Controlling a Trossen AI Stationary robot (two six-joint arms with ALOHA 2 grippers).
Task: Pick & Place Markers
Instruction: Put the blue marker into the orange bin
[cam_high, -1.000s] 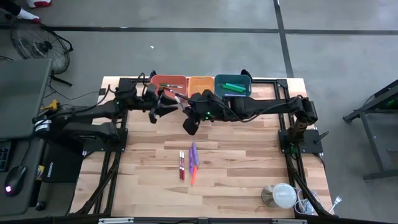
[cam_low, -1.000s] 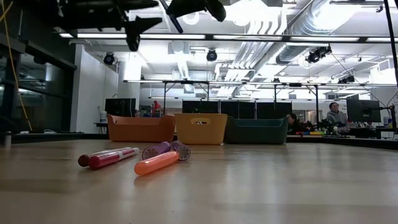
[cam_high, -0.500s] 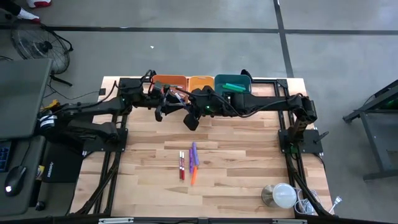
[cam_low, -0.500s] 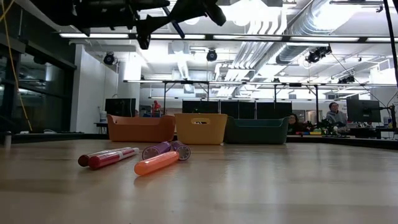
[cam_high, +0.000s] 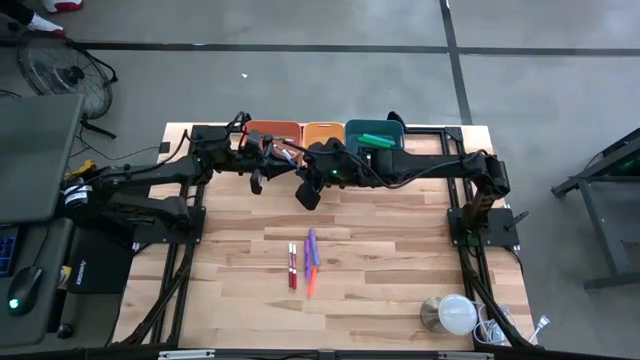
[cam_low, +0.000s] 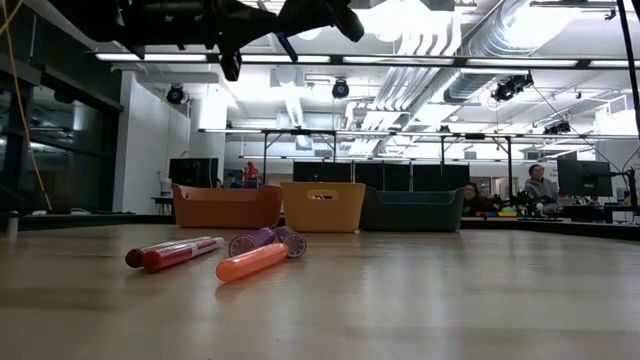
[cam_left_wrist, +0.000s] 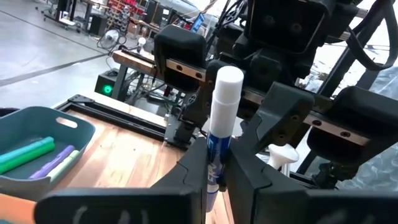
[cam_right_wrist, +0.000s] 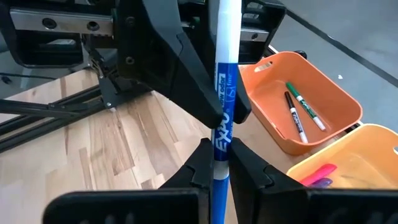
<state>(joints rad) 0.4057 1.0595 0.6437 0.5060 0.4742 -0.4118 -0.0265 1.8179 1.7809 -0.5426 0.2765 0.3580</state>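
A blue-and-white marker (cam_right_wrist: 222, 118) hangs in the air in front of the bins, held by both grippers at once. My left gripper (cam_left_wrist: 216, 177) and my right gripper (cam_right_wrist: 222, 171) meet over the table's far middle (cam_high: 282, 158), each shut on it. Two red markers (cam_high: 292, 265), two purple ones (cam_high: 312, 248) and an orange one (cam_high: 311, 283) lie flat on the table's middle. At the far edge stand an orange bin (cam_high: 270, 131), a yellow bin (cam_high: 322, 133) and a teal bin (cam_high: 374, 137). My left gripper pinches the marker's blue-labelled barrel (cam_left_wrist: 217, 146) between its two fingers, below the white end (cam_left_wrist: 228, 81). The fingers lie across the marker. The marker is lifted clear of the table. My right gripper pinches the same marker between its two fingers on the blue label (cam_right_wrist: 221, 152), close beside the left gripper's fingers (cam_right_wrist: 186, 74). Its fingers also lie across the marker, which stands clear of the table and bins.
The orange bin holds thin markers (cam_right_wrist: 300, 111), the yellow bin a pink one (cam_right_wrist: 323, 171), the teal bin green ones (cam_high: 378, 139). A white round object (cam_high: 456, 313) sits at the table's near right corner. A person (cam_low: 542, 187) sits far behind the table.
My left gripper has moved toward the table's right and far edges up to the marker held by my right gripper, and has shut on it. The right gripper has shifted slightly toward the far edge, staying shut on the marker.
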